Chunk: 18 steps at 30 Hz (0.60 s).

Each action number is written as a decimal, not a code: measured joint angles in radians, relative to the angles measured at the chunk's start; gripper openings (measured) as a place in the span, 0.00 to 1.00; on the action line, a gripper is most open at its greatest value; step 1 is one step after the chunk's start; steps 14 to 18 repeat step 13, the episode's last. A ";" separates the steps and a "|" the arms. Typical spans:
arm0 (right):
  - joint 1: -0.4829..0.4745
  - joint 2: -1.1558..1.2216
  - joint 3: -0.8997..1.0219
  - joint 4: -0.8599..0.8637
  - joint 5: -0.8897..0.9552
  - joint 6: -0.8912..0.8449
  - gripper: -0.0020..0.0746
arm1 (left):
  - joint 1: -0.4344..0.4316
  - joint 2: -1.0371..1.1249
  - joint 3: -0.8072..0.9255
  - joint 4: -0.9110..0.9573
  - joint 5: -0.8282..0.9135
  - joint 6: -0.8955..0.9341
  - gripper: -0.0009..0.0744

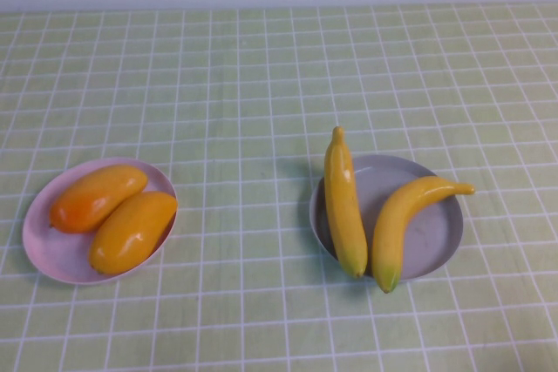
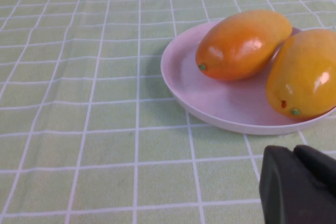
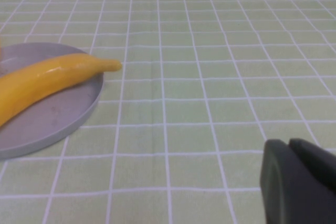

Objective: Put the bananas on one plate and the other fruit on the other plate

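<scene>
Sorting looks finished: two curved yellow bananas (image 1: 375,215) lie on the grey-blue plate (image 1: 436,233) at 4 o'clock, and two glossy orange-yellow mangoes (image 1: 113,211) on the pale pink plate (image 1: 44,250) at 8 o'clock. The left gripper (image 2: 299,187) is near the pink plate and the right gripper (image 3: 299,182) near the grey one; both pincers are shut and empty. Next: nothing to move, arms just stay clear.

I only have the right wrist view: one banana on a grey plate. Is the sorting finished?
Observer: The high view shows a second banana on that grey plate, beside the first banana.
Operator: And the other fruit?
Observer: Two mangoes lie side by side on the pink plate, to the robot's left.
Operator: Where are the grippers?
Observer: The left gripper hovers near the pink plate; the right gripper is over bare tablecloth beside the grey plate. Neither holds fruit.
</scene>
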 joint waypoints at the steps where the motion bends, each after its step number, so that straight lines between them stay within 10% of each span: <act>1: 0.000 0.000 0.000 0.000 0.000 0.000 0.01 | 0.000 0.000 0.000 0.000 0.000 0.000 0.01; 18: 0.000 -0.006 0.000 0.000 0.000 0.000 0.01 | 0.000 0.000 0.000 0.000 0.000 0.000 0.01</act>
